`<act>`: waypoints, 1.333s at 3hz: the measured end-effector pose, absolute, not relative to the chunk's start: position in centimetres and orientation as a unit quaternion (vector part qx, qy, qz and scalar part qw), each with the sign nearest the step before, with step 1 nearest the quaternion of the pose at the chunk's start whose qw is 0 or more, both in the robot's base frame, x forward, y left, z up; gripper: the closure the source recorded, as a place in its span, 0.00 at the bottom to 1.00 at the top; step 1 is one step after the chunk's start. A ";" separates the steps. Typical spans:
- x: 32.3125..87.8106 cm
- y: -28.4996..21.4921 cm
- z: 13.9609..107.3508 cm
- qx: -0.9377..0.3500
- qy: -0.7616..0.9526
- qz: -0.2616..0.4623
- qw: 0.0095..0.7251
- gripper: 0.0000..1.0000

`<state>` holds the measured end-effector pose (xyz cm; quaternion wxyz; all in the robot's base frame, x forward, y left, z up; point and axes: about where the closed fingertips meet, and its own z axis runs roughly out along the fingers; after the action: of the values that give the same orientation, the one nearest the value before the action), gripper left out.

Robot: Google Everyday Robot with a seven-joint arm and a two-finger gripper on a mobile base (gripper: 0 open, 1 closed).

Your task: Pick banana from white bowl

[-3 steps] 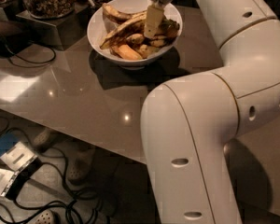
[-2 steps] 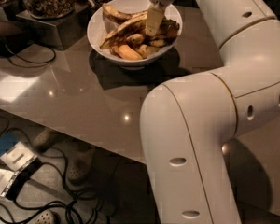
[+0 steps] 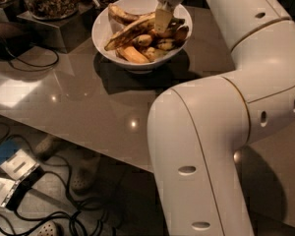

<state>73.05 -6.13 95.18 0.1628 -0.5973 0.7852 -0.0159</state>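
Well, claw (image 3: 163,19), grip unclear, in white bowl (image 3: 101,34) on glossy table (image 3: 88,107) w/ cables (image 3: 59,211) below.

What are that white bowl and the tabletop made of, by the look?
The white bowl: likely glazed ceramic, glossy and smooth; plastic is possible. The tabletop: polished stone or laminate, mirroring lights. The gripper, seemingly off-white plastic, hangs over the bowl.

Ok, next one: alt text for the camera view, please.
The robot's gripper hangs from the top edge into a white bowl of overripe bananas, at the upper end of the longest banana, which lies diagonally across the pile. The bowl stands on a glossy table; the white arm fills the right foreground.
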 end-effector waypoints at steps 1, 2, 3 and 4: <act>73.1 -6.1 95.2 -0.597 0.785 -0.016 0.163 1.00; 73.3 -5.6 96.5 -0.600 0.776 -0.012 0.195 1.00; 72.4 -5.5 96.8 -0.609 0.763 0.018 0.216 1.00; 72.4 -5.5 96.8 -0.609 0.763 0.018 0.216 1.00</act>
<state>72.44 -5.55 96.85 0.2165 -0.6086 0.7631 0.0177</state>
